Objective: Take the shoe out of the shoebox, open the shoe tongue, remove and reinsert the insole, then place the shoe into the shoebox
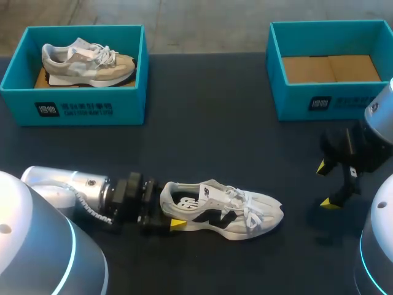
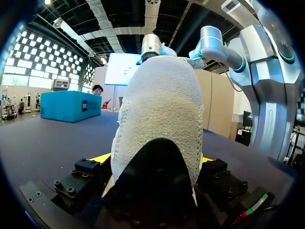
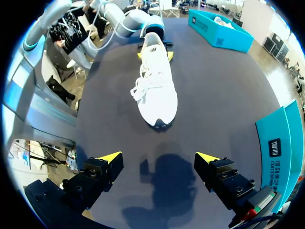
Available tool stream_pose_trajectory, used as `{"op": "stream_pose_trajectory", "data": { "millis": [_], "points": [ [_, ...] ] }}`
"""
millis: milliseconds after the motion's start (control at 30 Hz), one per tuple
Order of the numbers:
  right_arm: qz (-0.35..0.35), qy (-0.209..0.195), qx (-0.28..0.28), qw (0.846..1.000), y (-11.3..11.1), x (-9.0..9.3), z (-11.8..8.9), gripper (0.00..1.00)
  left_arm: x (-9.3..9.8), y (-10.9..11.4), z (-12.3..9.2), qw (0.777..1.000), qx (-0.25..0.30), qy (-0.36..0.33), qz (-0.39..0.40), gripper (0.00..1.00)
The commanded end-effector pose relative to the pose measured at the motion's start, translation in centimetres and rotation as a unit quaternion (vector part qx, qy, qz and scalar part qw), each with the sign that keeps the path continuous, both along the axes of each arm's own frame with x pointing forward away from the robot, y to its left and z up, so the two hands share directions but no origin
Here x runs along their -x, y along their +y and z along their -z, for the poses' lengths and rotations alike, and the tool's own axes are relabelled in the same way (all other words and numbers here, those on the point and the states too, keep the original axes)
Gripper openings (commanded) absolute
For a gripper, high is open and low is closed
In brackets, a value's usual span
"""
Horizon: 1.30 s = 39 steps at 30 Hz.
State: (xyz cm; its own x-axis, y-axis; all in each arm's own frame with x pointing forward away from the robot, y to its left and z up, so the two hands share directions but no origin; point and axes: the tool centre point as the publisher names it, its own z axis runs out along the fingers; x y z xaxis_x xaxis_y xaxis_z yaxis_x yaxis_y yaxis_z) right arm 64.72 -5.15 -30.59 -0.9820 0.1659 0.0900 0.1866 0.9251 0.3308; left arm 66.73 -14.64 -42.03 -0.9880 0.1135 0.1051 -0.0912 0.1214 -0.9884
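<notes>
My left jaws are closed on the heel of the white shoe [image 1: 221,212], one finger on each side. This pins it upright on the dark surface [image 1: 215,147], and I judge the grip is meant to steady it while the tongue [image 1: 209,193] is opened. My right jaws hang wide apart and hold nothing, just beyond the toe and near the empty shoebox [image 1: 344,101], free for that work.

The left arm [image 1: 67,190] lies across the frame's lower left, its left gripper [image 1: 167,214] clamped on the heel of the white shoe [image 1: 245,212], while the right arm [image 1: 381,123] at the right edge holds its right gripper [image 1: 326,184] spread wide.
</notes>
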Motion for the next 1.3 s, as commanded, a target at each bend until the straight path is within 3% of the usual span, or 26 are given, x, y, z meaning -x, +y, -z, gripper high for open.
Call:
{"op": "stream_pose_trajectory", "data": {
  "millis": [33,433,467,533,567,1300],
  "points": [
    [0.000,-0.001,0.000,1.000,-0.02,0.18,-0.04,1.00,0.32,-0.37,0.16,1.000,-0.003,0.002,-0.007,1.00],
    [0.000,-0.001,0.000,1.000,-0.02,0.18,-0.04,1.00,0.51,-0.42,0.40,1.000,-0.010,0.004,-0.018,1.00],
    [0.000,-0.001,0.000,1.000,-0.02,0.18,-0.04,1.00,0.52,-0.46,0.44,1.000,-0.010,0.004,-0.019,0.58],
    [0.000,-0.001,0.000,1.000,-0.02,0.18,-0.04,1.00,0.54,-0.48,0.50,1.000,-0.010,0.004,-0.020,0.06],
    [0.000,-0.001,0.000,1.000,-0.02,0.18,-0.04,1.00,0.56,-0.50,0.56,1.000,-0.010,0.003,-0.020,0.00],
    [0.000,-0.001,0.000,1.000,-0.02,0.18,-0.04,1.00,0.82,-0.19,0.78,1.000,-0.008,-0.001,-0.010,0.00]
  ]
}}
